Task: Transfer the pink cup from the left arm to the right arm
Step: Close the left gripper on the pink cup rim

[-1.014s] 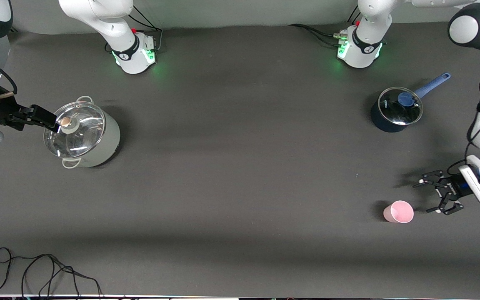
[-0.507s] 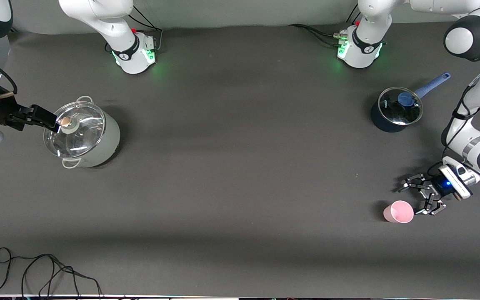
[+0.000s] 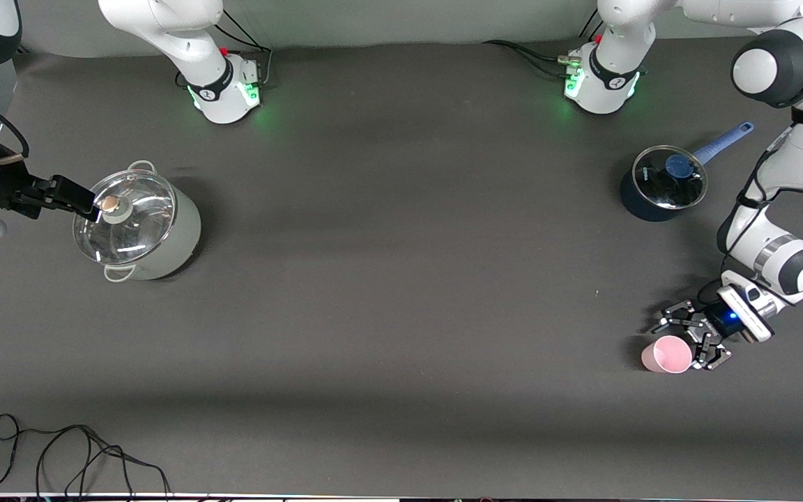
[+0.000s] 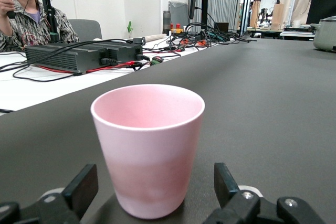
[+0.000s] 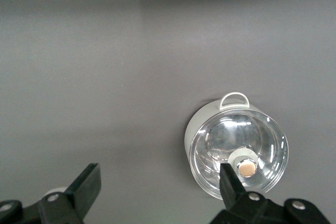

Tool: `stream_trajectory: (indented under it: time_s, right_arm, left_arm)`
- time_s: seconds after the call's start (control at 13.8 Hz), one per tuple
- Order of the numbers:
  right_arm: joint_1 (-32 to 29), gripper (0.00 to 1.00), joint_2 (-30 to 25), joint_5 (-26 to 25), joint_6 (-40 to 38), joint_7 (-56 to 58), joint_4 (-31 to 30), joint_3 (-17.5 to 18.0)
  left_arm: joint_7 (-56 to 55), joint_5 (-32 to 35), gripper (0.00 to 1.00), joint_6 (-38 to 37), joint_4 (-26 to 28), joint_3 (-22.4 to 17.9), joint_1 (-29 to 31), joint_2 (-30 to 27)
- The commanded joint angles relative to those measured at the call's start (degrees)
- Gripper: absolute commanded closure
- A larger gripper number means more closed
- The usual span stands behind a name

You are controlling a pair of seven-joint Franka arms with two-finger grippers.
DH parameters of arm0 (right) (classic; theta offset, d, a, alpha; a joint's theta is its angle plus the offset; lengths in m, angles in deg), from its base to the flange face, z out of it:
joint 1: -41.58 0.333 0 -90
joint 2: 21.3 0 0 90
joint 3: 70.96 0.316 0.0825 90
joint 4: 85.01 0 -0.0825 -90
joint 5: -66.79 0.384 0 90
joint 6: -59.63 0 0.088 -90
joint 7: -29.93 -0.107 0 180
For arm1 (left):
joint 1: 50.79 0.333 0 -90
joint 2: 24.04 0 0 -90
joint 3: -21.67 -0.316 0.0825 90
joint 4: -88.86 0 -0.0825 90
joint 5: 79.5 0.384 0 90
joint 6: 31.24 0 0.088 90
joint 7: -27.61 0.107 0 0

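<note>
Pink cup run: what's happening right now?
The left gripper is down at table level with its fingers open on either side of the pink cup, which stands upright on the table toward the left arm's end. It has not closed on the cup. The right gripper waits, open, above the lidded grey pot at the right arm's end. A small blue saucepan sits farther from the front camera than the cup.

left pincer [image 3: 691, 337] moved in, straddling pink cup [image 3: 666, 354]
</note>
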Motion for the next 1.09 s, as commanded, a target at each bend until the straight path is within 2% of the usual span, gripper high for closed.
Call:
stream_trajectory:
  time_s: [0.0,0.14,0.22,0.36,0.51,0.72,0.87,1.01]
  right_arm:
    - [0.02,0.0,0.17,-0.12,-0.64,-0.09,0.71,0.19]
    - [0.02,0.0,0.17,-0.12,-0.64,-0.09,0.71,0.19]
    - [0.02,0.0,0.17,-0.12,-0.64,-0.09,0.71,0.19]
    - [0.02,0.0,0.17,-0.12,-0.64,-0.09,0.71,0.19]
    - [0.02,0.0,0.17,-0.12,-0.64,-0.09,0.71,0.19]
    - [0.02,0.0,0.17,-0.12,-0.64,-0.09,0.71,0.19]
    - [0.02,0.0,0.17,-0.12,-0.64,0.0,0.71,0.19]
    - [0.02,0.0,0.17,-0.12,-0.64,-0.09,0.71,0.19]
  left_arm:
    - [2.12,-3.31,0.19,1.13,0.92,-0.29,-1.69,0.14]
    - [2.12,-3.85,0.42,1.13,1.1,-0.29,-1.79,0.05]
    - [2.12,-3.85,0.49,1.13,1.1,-0.37,-1.7,0.05]
    - [1.59,-3.85,0.53,1.22,1.71,-0.29,-1.79,-0.56]
    - [1.33,-4.2,0.55,1.74,5.47,0.67,-2.49,-3.54]
    - [1.42,-6.73,0.56,9.36,16.61,7.59,-2.4,-14.76]
    - [1.5,-12.43,0.57,18.23,24.79,14.97,-2.4,-23.2]
    - [1.5,-20.94,0.57,27.89,31.65,24.19,-2.32,-31.72]
